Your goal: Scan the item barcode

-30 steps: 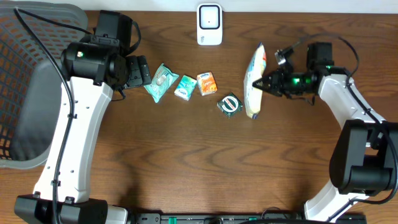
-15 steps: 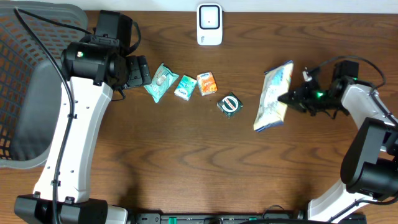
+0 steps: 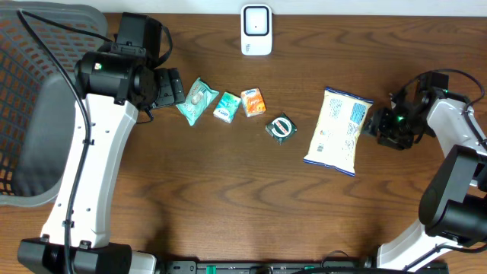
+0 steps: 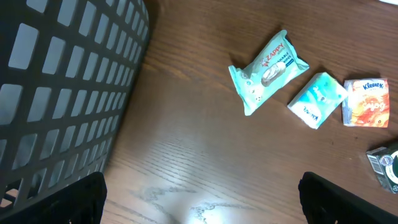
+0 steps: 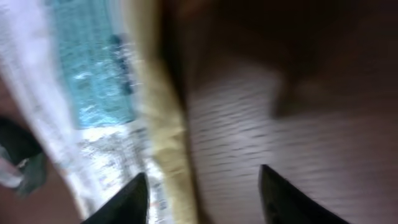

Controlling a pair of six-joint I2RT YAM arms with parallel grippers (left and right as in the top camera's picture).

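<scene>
snack bag [image 3: 338, 131] lies flat on the table [image 3: 228, 198], right of the small square pack [image 3: 281, 128], its right edge beside my right gripper [image 5: 202, 186], whose fingers stand apart, pinching nothing. my left gripper [image 4: 202, 193] hangs wide and empty near the wipes pack [image 4: 268, 71].

This looks like a shop checkout staged in a robotics lab: a white barcode scanner [image 3: 256, 30] stands at the far edge of a wood-grain surface [image 3: 228, 198], and a dark mesh basket [image 3: 30, 114] sits at its left edge. Small retail goods lie across the middle: a wipes pack [image 3: 196, 100], a teal pack [image 3: 226, 106], an orange tissue pack [image 3: 253, 102], a square dark green pack and a snack bag [image 3: 338, 130]. The left arm [image 3: 99, 152] and right arm [image 3: 449, 129] rise from the near edge.
</scene>
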